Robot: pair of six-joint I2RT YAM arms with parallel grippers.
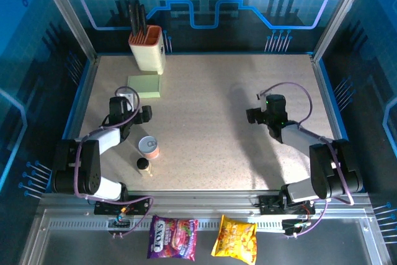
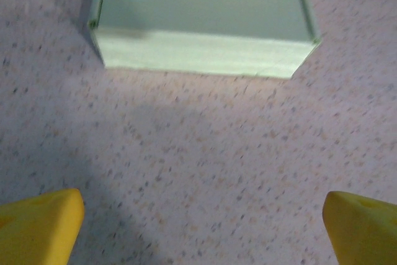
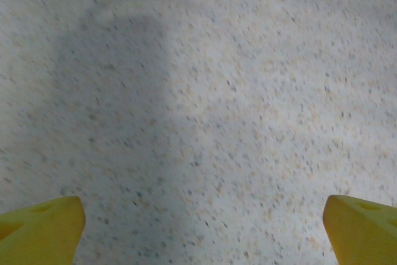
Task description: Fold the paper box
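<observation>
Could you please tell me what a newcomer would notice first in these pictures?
The pale green cardboard box lies at the far left of the speckled table, just in front of a beige, orange-rimmed utensil holder. The left gripper hangs open close to the box; the right gripper is open over bare tabletop. A purple snack packet and a yellow snack packet lie below the near edge.

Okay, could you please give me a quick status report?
Left end effector open, empty. Right end effector open, empty. Paper box just ahead of left, untouched. Utensil holder close behind it.
</observation>
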